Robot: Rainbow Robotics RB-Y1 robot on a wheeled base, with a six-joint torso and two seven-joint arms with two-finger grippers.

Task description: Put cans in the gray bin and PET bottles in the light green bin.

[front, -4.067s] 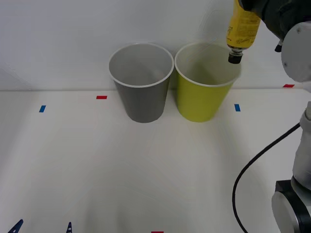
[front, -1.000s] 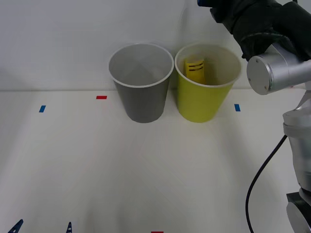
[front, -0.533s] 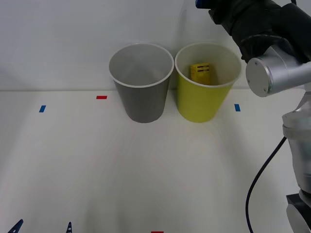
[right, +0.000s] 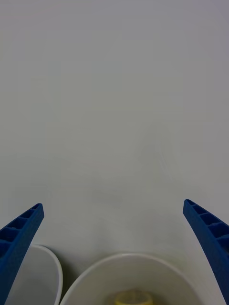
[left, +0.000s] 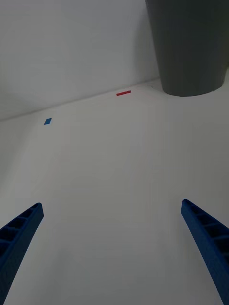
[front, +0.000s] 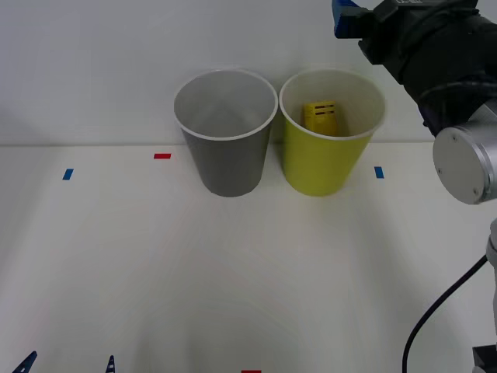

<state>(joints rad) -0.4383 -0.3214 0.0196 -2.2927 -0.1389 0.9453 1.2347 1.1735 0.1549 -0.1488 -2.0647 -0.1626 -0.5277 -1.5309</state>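
The white surface (front: 233,272) carries two bins side by side at its far edge, against a pale wall. The gray bin (front: 226,148) stands on the robot's left of the pair, upright, its whitish inside showing nothing. Just beside it, rims almost touching, stands the green bin (front: 322,159), also upright. The right arm (front: 446,85) reaches in from the right at the top of the front view, dark-sleeved, with a silver joint lower down. The right gripper (right: 114,224) hangs above and slightly behind the green bin, its blue ribbed jaws spread wide and released, grasping nothing; in its wrist view both bin rims show beneath it. The left gripper (left: 112,238) is low over the near part of the surface, well apart from the bins, jaws likewise released and wide, the gray bin's base ahead of it. The bottle (front: 320,116) lies inside the green bin, its yellow label with black stripes visible above the near rim, leaning against the far wall. Small red (front: 161,155) and blue (front: 379,172) tape marks dot the surface.
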